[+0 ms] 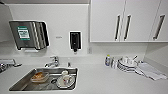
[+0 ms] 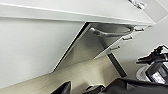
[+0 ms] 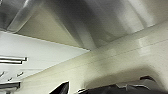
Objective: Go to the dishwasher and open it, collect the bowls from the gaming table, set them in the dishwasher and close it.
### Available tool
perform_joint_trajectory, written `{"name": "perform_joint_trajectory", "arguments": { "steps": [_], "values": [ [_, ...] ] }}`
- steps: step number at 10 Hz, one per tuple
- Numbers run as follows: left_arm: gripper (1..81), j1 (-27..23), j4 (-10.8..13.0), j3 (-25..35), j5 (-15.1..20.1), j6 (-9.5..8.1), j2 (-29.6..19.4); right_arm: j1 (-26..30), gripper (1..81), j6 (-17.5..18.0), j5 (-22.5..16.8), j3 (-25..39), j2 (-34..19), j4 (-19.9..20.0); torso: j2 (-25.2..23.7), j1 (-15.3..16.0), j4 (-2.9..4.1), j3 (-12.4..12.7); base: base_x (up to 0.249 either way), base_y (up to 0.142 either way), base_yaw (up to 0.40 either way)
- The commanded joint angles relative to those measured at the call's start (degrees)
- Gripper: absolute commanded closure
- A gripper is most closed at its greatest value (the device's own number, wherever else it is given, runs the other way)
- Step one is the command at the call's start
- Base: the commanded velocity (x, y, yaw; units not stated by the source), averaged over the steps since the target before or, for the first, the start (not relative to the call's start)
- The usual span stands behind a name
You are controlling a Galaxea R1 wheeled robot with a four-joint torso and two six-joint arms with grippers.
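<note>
I stand at the white worktop (image 1: 105,80) by the sink (image 1: 20,83). The dishwasher (image 2: 95,47) hangs slightly ajar under it — opening looks barely begun, and the bowls are still to fetch. Whether either hand is apart or together, I cannot tell.

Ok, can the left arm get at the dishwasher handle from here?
Probably yes. In the left wrist view the dishwasher handle lies ahead with nothing in between, and the door looks tipped slightly ajar. How far off it is, I can't tell.
</note>
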Motion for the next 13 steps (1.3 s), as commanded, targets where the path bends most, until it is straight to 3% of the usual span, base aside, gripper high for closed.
{"name": "perform_joint_trajectory", "arguments": {
  "steps": [1,3,5,7,9,10,13],
  "values": [
    [1.0,-5.66,2.02,7.46,1.70,0.75,-3.94,5.70,1.0,1.06,-2.12,0.60,-2.76,0.45,-5.53,3.56,0.00,0.00,0.000,0.000,0.000],
    [1.0,-5.65,2.55,7.91,1.61,0.67,-4.65,6.23,1.0,1.06,-2.30,0.77,-2.76,0.45,-9.43,6.01,0.00,0.00,0.000,0.000,0.000],
    [1.0,-5.66,2.38,6.24,1.61,0.58,-4.12,6.67,1.0,1.06,-2.91,0.78,-2.67,0.36,-13.51,8.55,0.00,-5.41,0.000,0.000,0.000],
    [1.0,-5.66,2.46,6.24,1.61,0.58,-4.03,6.67,1.0,1.06,-2.91,0.95,-2.67,0.36,-16.33,10.25,0.00,-6.85,0.000,0.000,0.000],
    [1.0,-5.66,2.47,6.15,1.52,0.58,-4.12,6.67,1.0,1.06,-2.91,1.21,-3.11,0.45,-20.02,12.61,0.00,-10.31,0.000,0.000,0.000],
    [1.0,-5.66,2.46,6.15,1.26,0.67,-4.56,6.84,1.0,1.06,-2.91,2.00,-3.64,0.53,-16.21,10.14,0.00,-6.73,0.000,0.000,0.000],
    [1.0,-6.18,2.55,6.15,1.00,0.84,-4.65,7.99,1.0,1.15,-2.73,6.57,-7.76,0.54,-17.86,11.34,0.00,-8.35,0.000,0.000,0.000]
  ]
}}
